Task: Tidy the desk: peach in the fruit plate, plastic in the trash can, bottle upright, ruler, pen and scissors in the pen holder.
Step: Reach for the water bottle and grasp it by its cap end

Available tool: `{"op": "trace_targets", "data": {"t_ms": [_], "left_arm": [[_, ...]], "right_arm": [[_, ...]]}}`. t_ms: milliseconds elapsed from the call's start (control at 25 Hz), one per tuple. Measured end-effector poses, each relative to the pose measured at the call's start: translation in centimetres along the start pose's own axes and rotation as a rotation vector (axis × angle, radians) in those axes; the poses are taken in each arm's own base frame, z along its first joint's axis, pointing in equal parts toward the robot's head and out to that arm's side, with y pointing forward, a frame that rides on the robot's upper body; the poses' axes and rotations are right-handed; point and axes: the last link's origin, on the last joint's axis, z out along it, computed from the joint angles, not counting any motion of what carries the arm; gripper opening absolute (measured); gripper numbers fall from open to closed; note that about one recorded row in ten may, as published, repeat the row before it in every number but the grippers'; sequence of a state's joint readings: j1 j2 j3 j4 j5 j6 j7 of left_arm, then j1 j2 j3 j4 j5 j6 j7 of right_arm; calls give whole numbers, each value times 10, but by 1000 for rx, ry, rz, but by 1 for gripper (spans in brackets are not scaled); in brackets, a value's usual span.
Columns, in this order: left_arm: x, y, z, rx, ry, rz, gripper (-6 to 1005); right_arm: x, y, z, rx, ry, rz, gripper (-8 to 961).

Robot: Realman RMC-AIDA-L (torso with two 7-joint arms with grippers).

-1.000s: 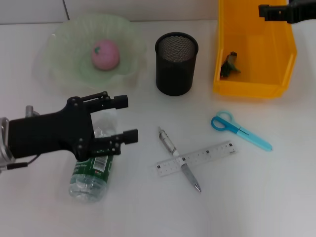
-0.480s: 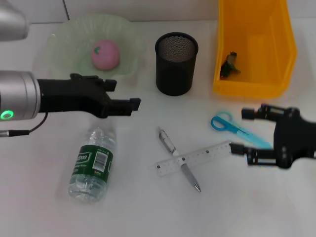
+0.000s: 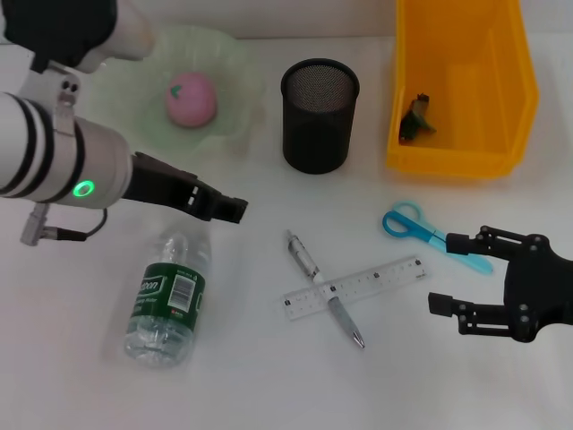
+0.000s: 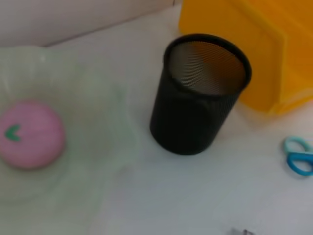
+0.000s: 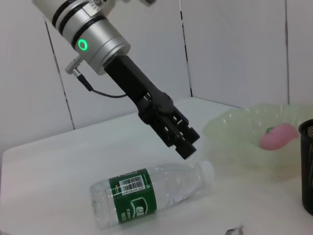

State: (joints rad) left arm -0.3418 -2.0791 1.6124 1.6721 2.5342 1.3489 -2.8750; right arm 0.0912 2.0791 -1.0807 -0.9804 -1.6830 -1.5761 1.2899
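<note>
A pink peach (image 3: 191, 98) is seen already lying in the pale green scalloped fruit plate (image 3: 116, 67) at eleven o'clock of the desk, and a dark scrap of plastic (image 3: 415, 117) sits inside the yellow bin-shaped trash can (image 3: 466, 161) at one o'clock, so those two steps are judged done. The empty black mesh pen holder (image 3: 320, 115) stands upright at twelve o'clock, between plate and can.

The clear plastic bottle with a green label (image 3: 170, 298) lies on its side at eight o'clock, cap end towards the plate. The left gripper (image 3: 228, 209) is held above the desk just beyond the cap; its jaws are apart. The bottle is not touched by it.

At the centre a clear plastic ruler (image 3: 354, 288) is crossed by a silver pen (image 3: 324, 288), the two touching. The blue-handled scissors (image 3: 436, 236) lie at three o'clock. The right gripper (image 3: 452, 273) is poised at four o'clock with its jaws apart and nothing between them, one finger over the scissors' blade tip.

The stationery step is judged to be in hand. The next move would call for the right gripper to be lowered squarely over the scissors, closed on them, and carried to the holder's mouth.
</note>
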Motion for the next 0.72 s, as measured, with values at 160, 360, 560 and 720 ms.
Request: {"op": "trace_targets", "data": {"t_ms": [160, 360, 560, 720], "left_arm": [[2, -3, 14, -19, -31, -17, 762], [3, -20, 21, 5, -10, -81, 757], [1, -33, 27, 13, -28, -137, 752], [-2, -41, 36, 15, -60, -169, 749]], "right_arm": [[3, 0, 3, -6, -3, 19, 820], [6, -1, 7, -16, -1, 36, 820], [7, 0, 7, -19, 6, 41, 820], [7, -2, 8, -12, 8, 44, 820]]}}
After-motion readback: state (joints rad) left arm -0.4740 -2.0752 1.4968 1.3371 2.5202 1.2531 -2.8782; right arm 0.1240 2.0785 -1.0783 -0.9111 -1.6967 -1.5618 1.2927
